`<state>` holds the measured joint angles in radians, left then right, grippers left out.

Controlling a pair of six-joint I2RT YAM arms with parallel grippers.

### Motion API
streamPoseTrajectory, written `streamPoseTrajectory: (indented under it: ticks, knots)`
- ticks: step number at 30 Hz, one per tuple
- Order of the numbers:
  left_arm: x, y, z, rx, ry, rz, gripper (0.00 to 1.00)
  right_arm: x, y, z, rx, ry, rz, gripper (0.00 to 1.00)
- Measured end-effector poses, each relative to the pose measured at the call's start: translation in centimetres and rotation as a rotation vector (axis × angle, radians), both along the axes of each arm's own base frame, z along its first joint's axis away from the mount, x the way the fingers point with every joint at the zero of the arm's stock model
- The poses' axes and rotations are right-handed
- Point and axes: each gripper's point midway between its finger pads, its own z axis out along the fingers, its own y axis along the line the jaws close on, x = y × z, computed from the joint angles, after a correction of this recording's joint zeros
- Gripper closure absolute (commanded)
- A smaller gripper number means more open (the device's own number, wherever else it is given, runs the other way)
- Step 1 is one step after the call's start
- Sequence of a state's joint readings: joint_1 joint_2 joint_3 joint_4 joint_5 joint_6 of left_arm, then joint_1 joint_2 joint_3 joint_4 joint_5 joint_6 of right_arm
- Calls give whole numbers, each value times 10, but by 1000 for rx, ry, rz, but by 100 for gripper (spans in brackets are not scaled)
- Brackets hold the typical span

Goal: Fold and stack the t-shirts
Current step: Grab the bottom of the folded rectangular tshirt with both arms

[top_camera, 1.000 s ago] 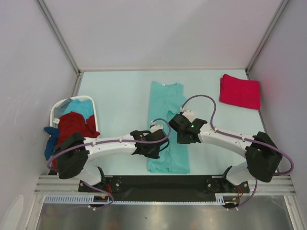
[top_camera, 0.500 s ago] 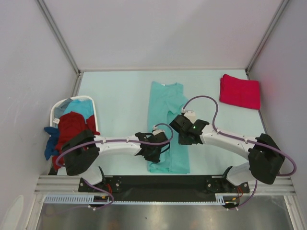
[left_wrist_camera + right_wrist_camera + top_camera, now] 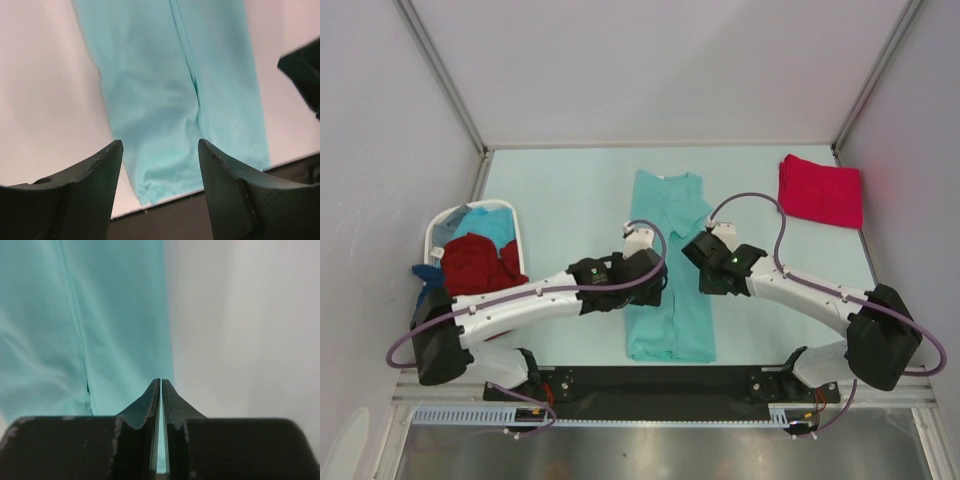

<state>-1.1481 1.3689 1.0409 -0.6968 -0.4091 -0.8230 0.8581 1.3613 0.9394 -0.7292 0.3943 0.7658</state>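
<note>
Teal shirt (image 3: 670, 325) mid-table, folded into long strip, hem at near edge. Basket (image 3: 438, 232) near left, dark red shirt (image 3: 475, 262) heaped inside. Folded red shirt (image 3: 820, 190) far right corner. Table (image 3: 560, 200) pale; grey walls around. Left gripper (image 3: 160, 145) above strip's left side, jaws spread. Right gripper (image 3: 161, 382) at strip's right edge, jaws pressed together; cloth caught or not, cannot tell.

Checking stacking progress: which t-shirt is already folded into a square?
The pinkish-red t-shirt at the far right; the teal t-shirt lies in a long strip, the others are bunched at the basket.
</note>
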Motion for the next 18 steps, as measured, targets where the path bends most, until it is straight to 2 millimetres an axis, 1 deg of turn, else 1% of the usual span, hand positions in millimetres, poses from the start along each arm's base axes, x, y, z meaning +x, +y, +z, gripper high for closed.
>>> streamPoseTrajectory:
  ticks: [2, 4, 6, 7, 9, 10, 12, 14, 17, 18]
  knots:
    - [20, 4, 15, -22, -38, 47, 32, 11, -6, -2, -16, 8, -17, 91]
    - [44, 17, 17, -16, -50, 108, 34, 29, -8, -1, -27, 10, -34, 91]
    - [69, 35, 10, 13, -40, 178, 34, 56, -7, 3, -30, 6, -52, 91]
    - [82, 43, 5, 35, -30, 208, 34, 74, -2, 6, -19, -4, -58, 91]
    - [102, 54, -5, 74, -11, 244, 34, 99, 3, 11, -3, -23, -64, 92]
    - [113, 56, -8, 88, 0, 254, 34, 113, 5, 14, 6, -25, -70, 92]
    - [139, 55, -11, 102, 18, 268, 34, 142, 12, 19, 33, -39, -77, 92]
    - [167, 47, -10, 91, 21, 269, 34, 173, 18, 22, 57, -57, -85, 92]
    - [203, 34, -4, 64, 12, 267, 34, 211, 26, 24, 82, -75, -89, 92]
    - [214, 30, -3, 55, 11, 266, 34, 224, 31, 30, 94, -92, -85, 92]
